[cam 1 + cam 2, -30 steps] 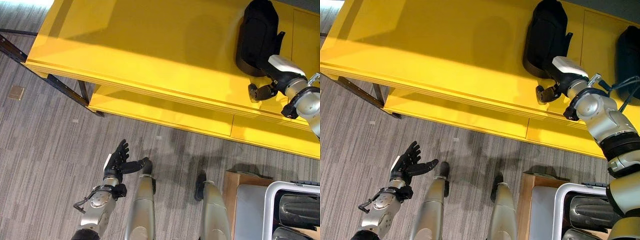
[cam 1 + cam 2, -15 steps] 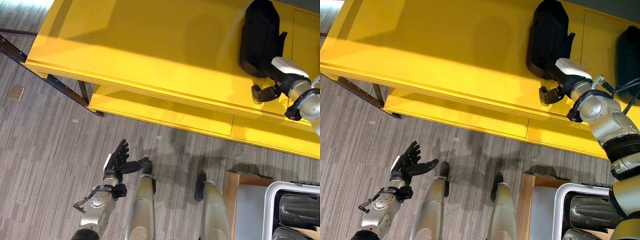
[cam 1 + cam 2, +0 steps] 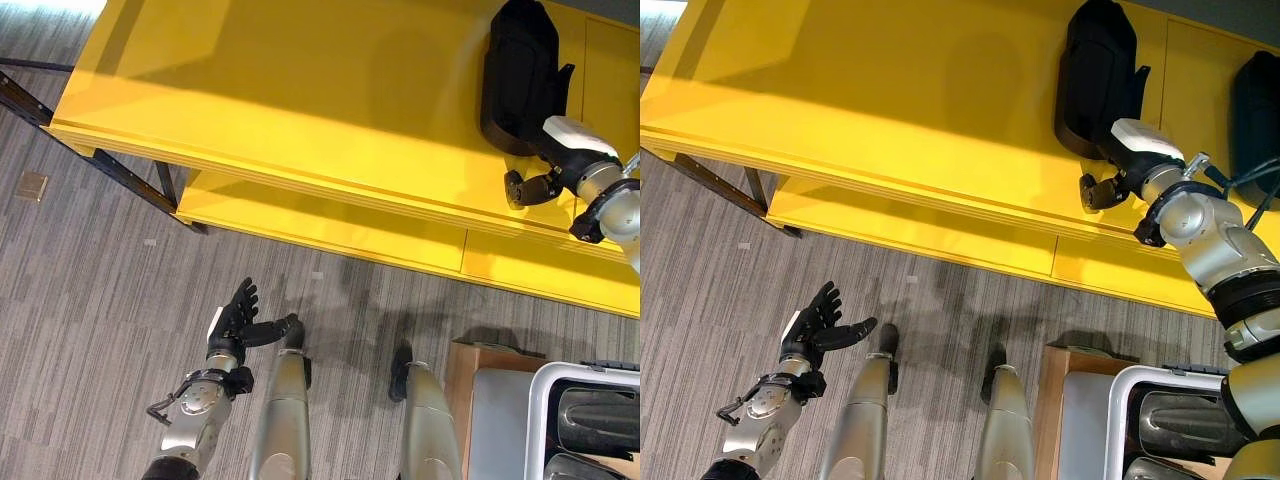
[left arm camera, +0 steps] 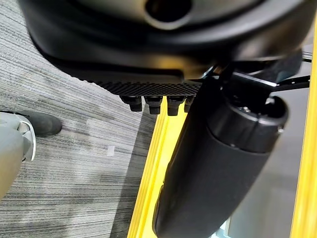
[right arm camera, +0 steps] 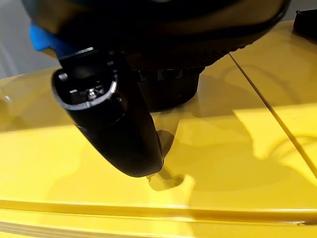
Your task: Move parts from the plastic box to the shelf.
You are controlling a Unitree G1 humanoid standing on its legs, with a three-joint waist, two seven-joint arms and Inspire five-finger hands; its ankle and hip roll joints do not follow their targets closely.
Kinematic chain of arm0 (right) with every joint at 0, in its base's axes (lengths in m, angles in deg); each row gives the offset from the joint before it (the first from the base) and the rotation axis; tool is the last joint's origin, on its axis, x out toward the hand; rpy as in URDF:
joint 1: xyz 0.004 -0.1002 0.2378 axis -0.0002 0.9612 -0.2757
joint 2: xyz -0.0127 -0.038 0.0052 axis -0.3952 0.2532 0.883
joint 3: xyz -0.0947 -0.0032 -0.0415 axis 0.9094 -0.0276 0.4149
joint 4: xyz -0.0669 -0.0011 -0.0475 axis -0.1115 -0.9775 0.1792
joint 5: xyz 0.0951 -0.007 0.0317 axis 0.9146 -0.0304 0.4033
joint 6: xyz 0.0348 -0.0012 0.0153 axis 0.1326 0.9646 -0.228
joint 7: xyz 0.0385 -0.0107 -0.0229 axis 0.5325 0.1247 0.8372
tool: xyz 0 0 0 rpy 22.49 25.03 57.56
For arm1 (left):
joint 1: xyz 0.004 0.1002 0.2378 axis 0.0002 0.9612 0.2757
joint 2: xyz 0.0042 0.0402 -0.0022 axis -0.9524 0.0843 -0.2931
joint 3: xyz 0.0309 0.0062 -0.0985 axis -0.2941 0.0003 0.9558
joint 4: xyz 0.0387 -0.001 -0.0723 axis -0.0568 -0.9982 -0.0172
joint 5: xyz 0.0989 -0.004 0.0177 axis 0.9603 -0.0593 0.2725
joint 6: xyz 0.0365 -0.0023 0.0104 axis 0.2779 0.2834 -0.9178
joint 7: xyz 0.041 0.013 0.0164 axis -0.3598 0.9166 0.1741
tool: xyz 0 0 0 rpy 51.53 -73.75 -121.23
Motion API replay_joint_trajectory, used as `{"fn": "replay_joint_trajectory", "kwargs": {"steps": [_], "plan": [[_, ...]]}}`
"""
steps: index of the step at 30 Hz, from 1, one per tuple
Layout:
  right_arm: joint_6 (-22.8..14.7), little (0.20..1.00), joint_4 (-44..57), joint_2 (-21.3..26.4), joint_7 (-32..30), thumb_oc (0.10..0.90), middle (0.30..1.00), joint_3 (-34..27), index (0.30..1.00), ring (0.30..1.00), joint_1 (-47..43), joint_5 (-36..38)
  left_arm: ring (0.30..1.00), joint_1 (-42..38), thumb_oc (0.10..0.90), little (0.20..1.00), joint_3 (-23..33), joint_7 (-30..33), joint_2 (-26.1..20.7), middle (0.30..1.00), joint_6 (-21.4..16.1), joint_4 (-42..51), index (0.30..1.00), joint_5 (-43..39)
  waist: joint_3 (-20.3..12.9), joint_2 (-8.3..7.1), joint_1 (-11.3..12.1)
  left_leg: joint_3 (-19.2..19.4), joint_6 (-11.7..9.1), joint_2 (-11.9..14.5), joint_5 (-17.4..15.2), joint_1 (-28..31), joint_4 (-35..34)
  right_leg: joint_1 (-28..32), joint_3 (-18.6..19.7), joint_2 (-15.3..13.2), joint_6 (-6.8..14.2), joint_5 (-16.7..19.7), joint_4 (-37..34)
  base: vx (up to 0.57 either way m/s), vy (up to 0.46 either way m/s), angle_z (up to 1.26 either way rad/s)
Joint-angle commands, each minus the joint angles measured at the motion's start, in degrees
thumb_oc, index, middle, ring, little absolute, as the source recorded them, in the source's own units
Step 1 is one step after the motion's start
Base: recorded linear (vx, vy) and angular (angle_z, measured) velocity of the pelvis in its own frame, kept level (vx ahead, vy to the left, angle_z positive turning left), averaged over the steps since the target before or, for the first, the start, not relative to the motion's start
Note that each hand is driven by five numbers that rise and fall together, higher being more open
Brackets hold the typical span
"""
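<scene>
A black moulded part (image 3: pixel 520 70) lies on the top of the yellow shelf (image 3: pixel 300 90), toward its right end. My right hand (image 3: pixel 562 150) sits at the part's near end, fingers straight against it and thumb (image 5: pixel 114 124) spread clear above the yellow board, so it is open. At the lower right stands the white plastic box (image 3: pixel 543 390) with more dark parts (image 3: pixel 600 420) inside. My left hand (image 3: pixel 235 318) hangs open low over the grey floor, holding nothing; its fingertips (image 4: pixel 153 104) show in the left wrist view.
A second black part (image 3: pixel 1257 110) lies farther right on the shelf top. A lower yellow level (image 3: pixel 330 225) juts out beneath. Black frame legs (image 3: pixel 120 170) stand at the shelf's left end. A brown board (image 3: pixel 465 365) lies beside the box.
The black part has slid a little to the right along the shelf. My right hand moved slightly right with it. The left hand stayed still.
</scene>
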Motion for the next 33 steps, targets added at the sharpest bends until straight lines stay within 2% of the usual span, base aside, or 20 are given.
{"fn": "replay_joint_trajectory", "kwargs": {"steps": [1,10,19,24,25,26,29,31,32,33], "plan": [[-1.12,1.000,2.92,4.71,-3.42,0.900,1.000,-5.49,1.000,1.000,-1.39,2.56,1.000,1.22,0.900,1.000,3.11,-0.57,-2.96,1.000,-4.28,5.33,1.000,0.03,-2.24,-0.74,-0.18,-4.20,-0.49,2.99,-6.81,2.77,3.09,2.81,-0.38,-0.28,-0.39,0.68,0.35,0.00,0.000,0.00],[-2.97,1.000,13.13,8.75,-5.71,0.900,1.000,-11.02,1.000,1.000,-1.22,6.11,1.000,2.38,0.900,1.000,4.61,0.01,-3.48,1.000,-4.28,5.62,1.000,0.03,-2.70,-1.26,-0.47,-4.07,-0.40,3.12,-7.26,2.76,3.54,2.62,-0.20,-0.27,-0.38,0.75,0.50,0.00,0.002,-0.03],[-4.31,1.000,17.57,12.07,-7.15,0.900,1.000,-12.80,1.000,1.000,-1.99,7.33,1.000,3.09,0.900,1.000,5.27,-0.13,-3.80,1.000,-4.37,5.47,1.000,-0.02,-3.46,-1.75,-0.65,-4.06,-0.44,3.19,-7.55,2.81,3.82,2.88,-0.34,-0.27,-0.29,0.56,0.49,0.00,0.000,-0.01],[-4.16,1.000,22.43,12.74,-9.21,0.900,1.000,-20.45,1.000,1.000,4.83,5.04,1.000,3.72,0.900,1.000,6.47,0.42,-3.14,1.000,-4.15,6.12,1.000,0.57,-3.84,-1.92,-1.47,-4.03,-0.37,3.22,-7.66,2.98,3.86,3.23,-0.23,-0.05,-0.30,0.54,0.27,0.00,0.000,0.00],[-4.35,1.000,24.39,11.80,-10.04,0.900,1.000,-24.30,1.000,1.000,7.93,5.06,1.000,3.69,0.900,1.000,6.67,0.81,-2.89,1.000,-4.14,6.24,1.000,0.82,-4.03,-1.97,-1.71,-4.07,-0.29,3.16,-7.30,2.82,3.53,3.19,-0.37,-0.04,-0.32,0.82,-0.04,0.00,0.000,0.00],[-5.50,1.000,27.82,7.09,-11.58,0.900,1.000,-31.11,1.000,1.000,14.47,7.05,1.000,3.70,0.900,1.000,7.21,1.51,-1.91,1.000,-4.11,6.22,1.000,1.13,-4.00,-1.93,-2.19,-4.12,-0.13,3.22,-7.64,3.17,3.56,3.59,-0.37,0.15,-0.32,0.67,-0.18,0.00,0.000,0.00],[-5.68,1.000,30.45,5.14,-11.36,0.900,1.000,-35.46,1.000,1.000,19.07,7.72,1.000,3.56,0.900,1.000,7.01,1.85,-2.14,1.000,-3.86,6.18,1.000,1.54,-4.23,-2.21,-1.94,-4.24,-0.07,3.19,-7.11,3.25,3.00,3.79,-0.54,0.20,-0.33,1.11,-0.88,0.00,-0.003,-0.02],[-7.30,1.000,35.69,-3.12,-12.10,0.900,1.000,-42.16,1.000,1.000,28.91,11.83,1.000,3.97,0.900,1.000,7.08,2.30,-1.49,1.000,-3.55,6.66,1.000,1.60,-4.49,-2.64,-2.31,-4.51,0.15,3.59,-6.47,4.64,1.12,5.35,-0.91,0.94,-0.18,2.11,-3.02,0.01,-0.021,0.02],[-7.79,1.000,40.06,-6.06,-10.45,0.900,1.000,-44.28,1.000,1.000,34.31,12.44,1.000,4.28,0.900,1.000,7.20,2.37,-1.29,1.000,-3.14,6.65,1.000,2.02,-4.93,-2.83,-2.77,-4.32,0.41,3.90,-5.99,6.16,-0.98,6.99,-1.00,1.49,0.22,2.92,-5.68,0.02,-0.015,0.08],[-7.72,1.000,40.26,-6.13,-10.41,0.900,1.000,-44.60,1.000,1.000,34.63,12.44,1.000,4.25,0.900,1.000,7.10,2.37,-1.37,1.000,-3.13,6.67,1.000,2.02,-5.02,-2.84,-2.72,-4.36,0.45,3.85,-5.55,6.13,-1.37,6.97,-1.07,1.48,0.21,3.30,-6.03,0.00,0.000,0.00]]}}
